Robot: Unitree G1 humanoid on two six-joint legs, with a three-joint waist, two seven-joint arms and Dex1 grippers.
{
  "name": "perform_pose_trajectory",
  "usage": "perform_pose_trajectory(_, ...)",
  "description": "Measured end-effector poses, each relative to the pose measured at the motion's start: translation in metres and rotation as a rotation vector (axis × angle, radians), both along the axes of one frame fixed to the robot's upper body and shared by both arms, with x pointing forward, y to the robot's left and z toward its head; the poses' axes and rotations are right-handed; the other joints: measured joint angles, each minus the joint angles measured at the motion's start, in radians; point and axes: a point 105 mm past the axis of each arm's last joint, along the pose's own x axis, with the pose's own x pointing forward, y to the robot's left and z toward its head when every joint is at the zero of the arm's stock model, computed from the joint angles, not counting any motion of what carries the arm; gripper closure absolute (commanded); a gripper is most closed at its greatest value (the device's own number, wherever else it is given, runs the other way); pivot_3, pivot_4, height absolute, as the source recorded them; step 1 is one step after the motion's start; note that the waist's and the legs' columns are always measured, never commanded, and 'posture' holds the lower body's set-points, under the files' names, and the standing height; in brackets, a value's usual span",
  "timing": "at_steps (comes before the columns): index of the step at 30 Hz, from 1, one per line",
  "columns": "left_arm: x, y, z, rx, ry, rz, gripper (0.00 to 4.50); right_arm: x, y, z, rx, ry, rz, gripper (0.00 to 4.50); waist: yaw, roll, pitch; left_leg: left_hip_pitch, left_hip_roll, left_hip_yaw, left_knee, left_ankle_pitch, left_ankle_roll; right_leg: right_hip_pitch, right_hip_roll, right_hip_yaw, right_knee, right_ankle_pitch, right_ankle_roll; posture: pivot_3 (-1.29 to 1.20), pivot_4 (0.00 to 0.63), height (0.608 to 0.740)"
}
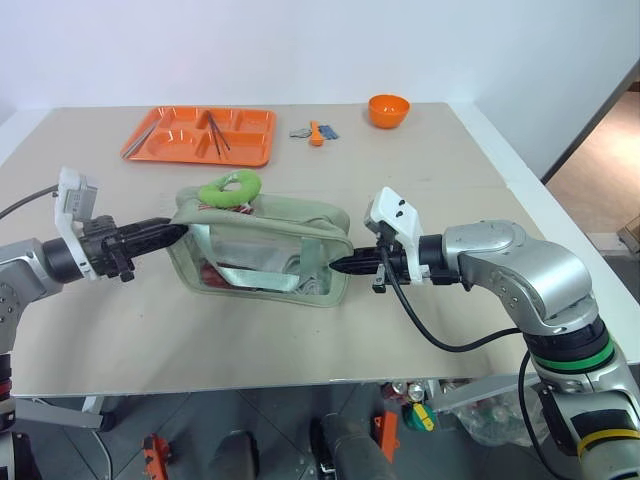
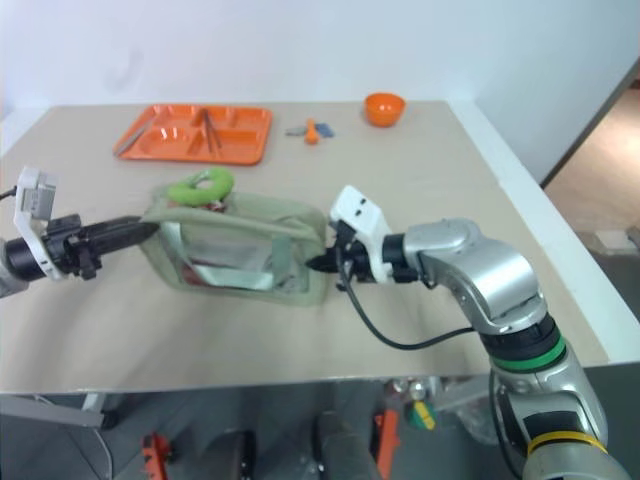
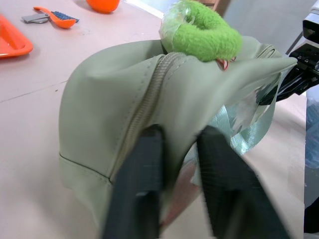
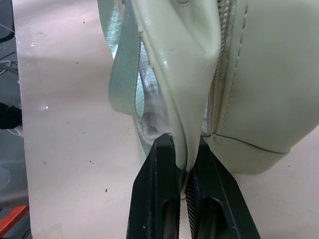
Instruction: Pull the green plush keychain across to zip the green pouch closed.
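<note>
The pale green pouch (image 1: 262, 246) stands on the table between my two arms, its clear window facing me. The lime-green plush keychain (image 1: 230, 187) rests on top of the pouch at its left end, beside the zipper (image 3: 149, 94). My left gripper (image 1: 178, 231) is shut on the fabric at the pouch's left end; the left wrist view shows its fingers (image 3: 142, 164) pinching a fold there. My right gripper (image 1: 338, 265) is shut on the fabric at the pouch's right end, seen close in the right wrist view (image 4: 182, 144). The pouch is stretched between the two grippers.
An orange tray (image 1: 165, 148) holding utensils lies at the back left. An orange bowl (image 1: 389, 109) stands at the back right, with a small orange scoop and grey bits (image 1: 315, 131) between them. The table's front edge runs well below the pouch.
</note>
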Motion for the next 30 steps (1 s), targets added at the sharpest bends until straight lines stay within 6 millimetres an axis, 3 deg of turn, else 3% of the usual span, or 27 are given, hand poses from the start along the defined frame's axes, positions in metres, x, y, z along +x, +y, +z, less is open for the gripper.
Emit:
perform_pose_trajectory(8,-0.002,0.001,-0.002,0.011,0.005,0.006,4.47,0.000,0.000,0.000,0.001,0.001,0.007,4.50,0.000,0.000,0.000,0.000,0.000,0.000,0.000,0.000,0.000,0.000,0.000,0.000,0.000,0.000,0.000,0.00,0.150,0.740)
perform_pose_trajectory(12,-0.002,0.001,-0.003,0.025,0.004,0.017,4.50,-0.003,-0.002,0.002,0.001,0.000,0.037,3.15,0.000,0.000,0.000,0.000,0.000,0.000,0.000,0.000,0.000,0.000,0.000,0.000,0.000,0.000,0.000,0.00,0.150,0.740)
perform_pose_trajectory(19,-0.002,0.000,-0.003,0.034,0.000,0.021,4.50,-0.010,-0.030,0.009,-0.088,-0.056,0.087,0.78,0.000,0.000,0.000,0.001,-0.001,0.000,0.000,0.000,0.000,0.001,-0.001,0.000,0.000,0.000,0.000,0.00,0.150,0.740)
perform_pose_trajectory(23,-0.002,0.001,-0.003,0.035,-0.001,0.025,4.50,0.004,-0.055,0.022,-0.099,-0.086,0.028,0.78,-0.002,0.000,0.000,0.002,-0.001,0.002,0.000,0.000,0.000,0.001,-0.001,0.001,0.000,0.000,0.001,0.00,0.150,0.740)
perform_pose_trajectory(27,-0.001,0.000,-0.002,0.039,-0.005,0.029,4.50,0.040,-0.064,0.069,-0.004,-0.214,-0.104,0.78,-0.006,0.001,0.000,0.003,-0.001,0.003,0.000,0.000,0.000,0.001,0.000,0.003,0.000,0.001,0.001,0.00,0.150,0.740)
perform_pose_trajectory(30,-0.001,0.001,-0.002,0.041,-0.006,0.033,4.50,0.069,-0.050,0.123,0.159,-0.288,-0.190,0.78,-0.010,0.001,0.001,0.004,0.000,0.003,-0.001,0.000,0.000,0.001,0.001,0.004,0.001,0.002,0.000,0.00,0.150,0.740)
